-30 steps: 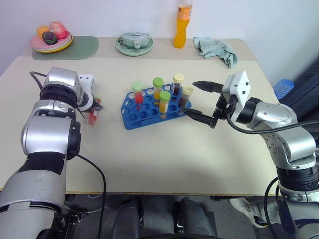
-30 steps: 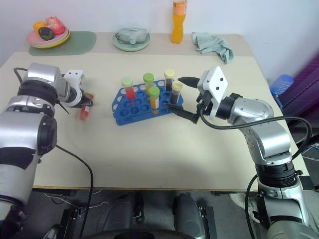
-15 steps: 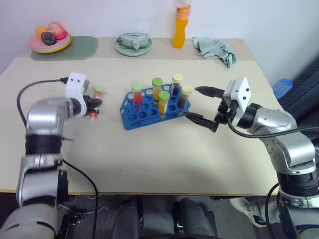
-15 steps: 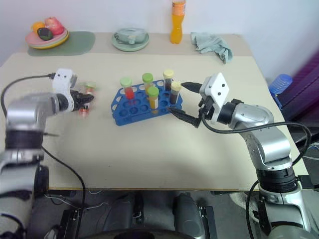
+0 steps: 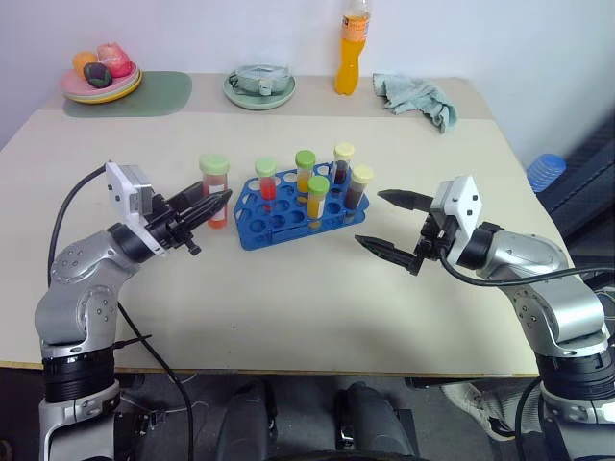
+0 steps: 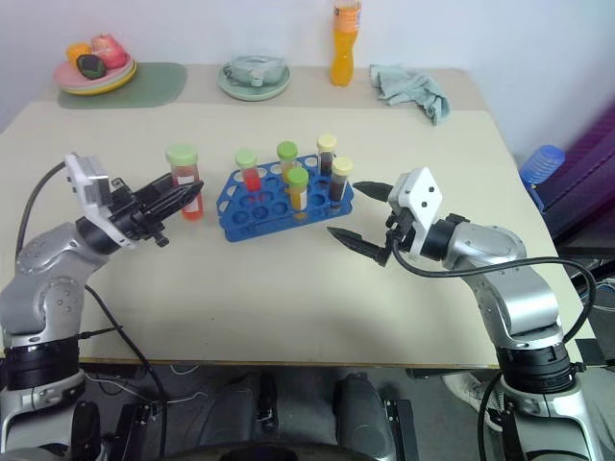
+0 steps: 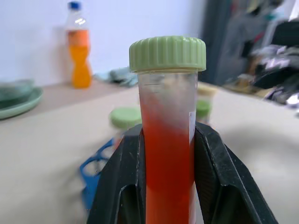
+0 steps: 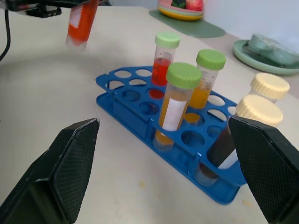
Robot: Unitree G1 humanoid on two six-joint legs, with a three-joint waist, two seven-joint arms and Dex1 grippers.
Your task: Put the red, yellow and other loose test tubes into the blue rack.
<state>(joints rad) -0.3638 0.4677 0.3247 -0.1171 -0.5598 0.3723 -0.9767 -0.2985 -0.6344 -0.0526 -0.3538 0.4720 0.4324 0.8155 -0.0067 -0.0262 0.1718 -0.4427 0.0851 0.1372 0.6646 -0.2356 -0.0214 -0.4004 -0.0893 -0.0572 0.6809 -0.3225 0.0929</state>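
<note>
Left gripper clamping red tube upright, above table, left of blue rack. Right gripper hovering, fingers spread wide, empty, right of rack holding five tubes. Orange bottle, cloth, plates sitting at far edge.

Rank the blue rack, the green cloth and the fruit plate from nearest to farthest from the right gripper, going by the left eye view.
1. Blue rack, just left of the right gripper.
2. Green cloth, at the table's far edge.
3. Fruit plate, far left corner.
</note>
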